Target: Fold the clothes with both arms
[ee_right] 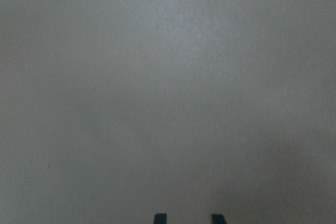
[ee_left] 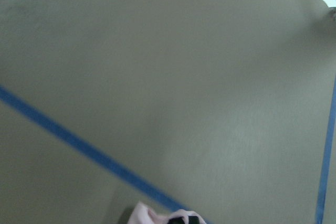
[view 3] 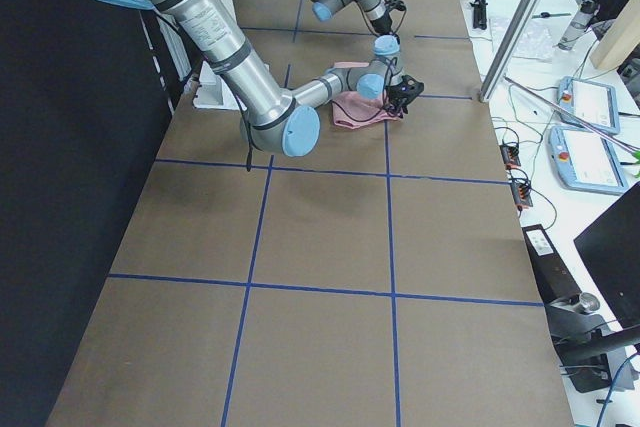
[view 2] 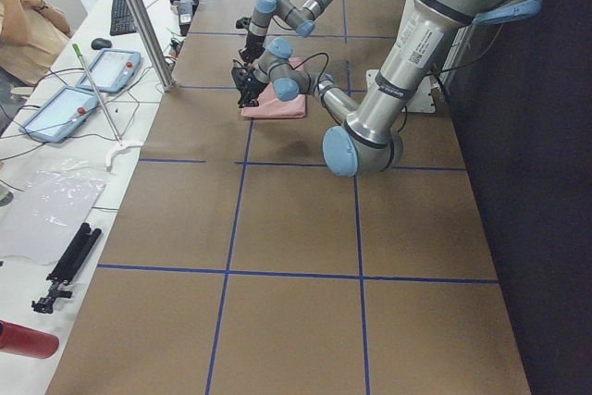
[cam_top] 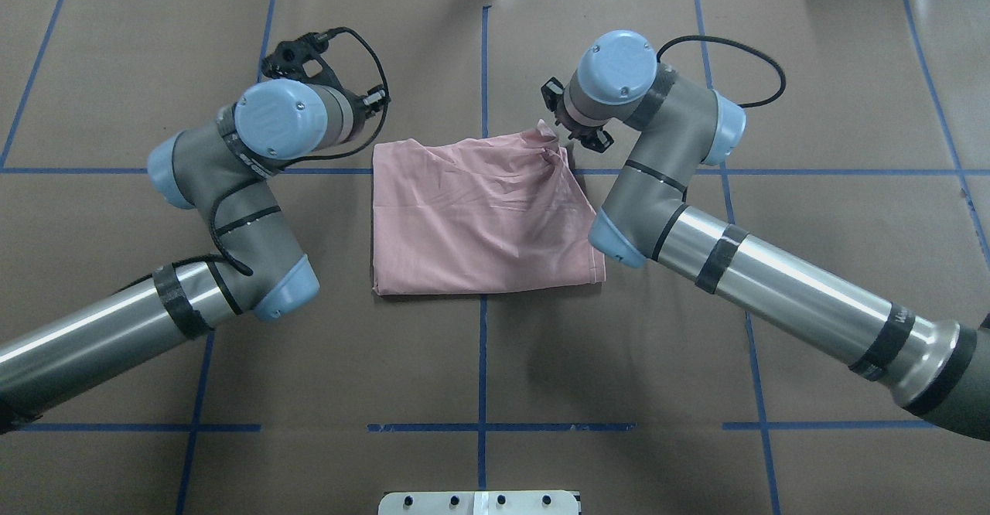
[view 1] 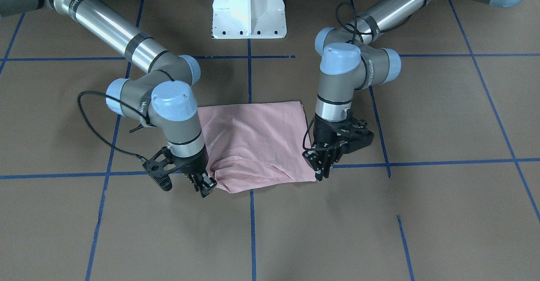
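Note:
The pale pink T-shirt (view 1: 257,141) lies folded into a rough rectangle mid-table, plain side up, and also shows from overhead (cam_top: 479,221). My left gripper (view 1: 321,169) points down at its corner on the operators' side. In the left wrist view its tips (ee_left: 184,220) are together with a bit of pink cloth (ee_left: 149,215). My right gripper (view 1: 206,184) stands at the opposite corner, where the cloth is bunched. In the right wrist view its fingertips (ee_right: 160,217) stand apart with only bare table between them.
The white pedestal base (view 1: 249,11) stands at the robot's side of the table. Blue tape lines (cam_top: 481,322) cross the brown surface. A side bench with tablets (view 2: 111,69) and a seated person runs beyond the far edge.

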Action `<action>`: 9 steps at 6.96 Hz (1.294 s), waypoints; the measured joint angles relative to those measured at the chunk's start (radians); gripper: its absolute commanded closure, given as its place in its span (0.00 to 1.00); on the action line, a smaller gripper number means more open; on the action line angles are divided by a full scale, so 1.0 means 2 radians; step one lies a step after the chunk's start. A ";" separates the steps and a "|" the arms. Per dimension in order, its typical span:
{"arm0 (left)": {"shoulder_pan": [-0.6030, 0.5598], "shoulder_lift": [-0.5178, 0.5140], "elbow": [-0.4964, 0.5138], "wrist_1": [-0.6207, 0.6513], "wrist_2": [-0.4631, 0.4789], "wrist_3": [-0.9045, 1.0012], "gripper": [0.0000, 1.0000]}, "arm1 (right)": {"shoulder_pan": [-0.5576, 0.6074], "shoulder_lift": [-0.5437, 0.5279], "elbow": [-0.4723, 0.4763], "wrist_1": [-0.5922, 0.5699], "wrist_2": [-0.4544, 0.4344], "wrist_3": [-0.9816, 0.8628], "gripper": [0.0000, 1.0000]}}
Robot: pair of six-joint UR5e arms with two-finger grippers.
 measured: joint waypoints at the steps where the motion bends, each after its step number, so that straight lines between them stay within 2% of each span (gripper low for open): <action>1: -0.014 0.011 -0.001 -0.017 -0.002 0.026 0.41 | 0.011 -0.012 0.000 0.013 0.013 -0.017 0.00; 3: -0.021 0.075 -0.080 -0.025 -0.015 0.049 0.41 | 0.030 -0.041 0.037 0.020 0.038 -0.047 0.00; 5: -0.042 0.154 -0.143 -0.026 -0.068 0.139 0.43 | 0.084 -0.134 0.120 0.020 0.113 -0.154 0.00; 6: -0.079 0.193 -0.155 -0.025 -0.110 0.221 0.43 | 0.133 -0.193 0.159 0.016 0.165 -0.244 0.00; 7: -0.135 0.233 -0.173 -0.024 -0.167 0.325 0.43 | 0.186 -0.244 0.180 0.007 0.217 -0.357 0.00; 9: -0.300 0.321 -0.198 -0.008 -0.297 0.575 0.47 | 0.296 -0.325 0.193 -0.030 0.285 -0.586 0.00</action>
